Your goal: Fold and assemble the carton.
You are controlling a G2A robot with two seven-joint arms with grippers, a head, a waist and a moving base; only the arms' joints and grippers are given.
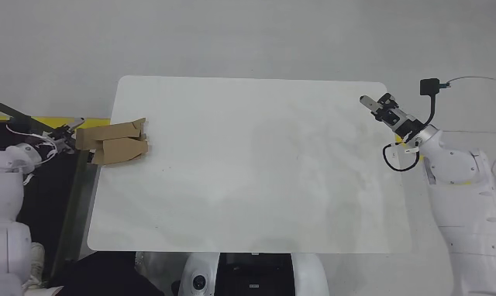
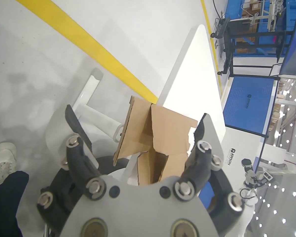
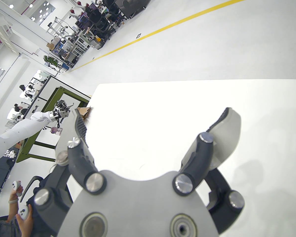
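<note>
On a grey floor (image 1: 232,32) with a yellow line (image 2: 88,40), the carton (image 1: 116,143) is found overhanging the left edge of the white table (image 1: 248,187), within the wide-spread left gripper (image 2: 137,118), contact undeterminable, while the right gripper (image 3: 152,114) is held spread above the far right corner.

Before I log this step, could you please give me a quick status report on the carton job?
Left gripper open around carton's end. Right gripper open, over table's far right corner. Carton unassembled at table's left edge. No obstruction seen.
</note>
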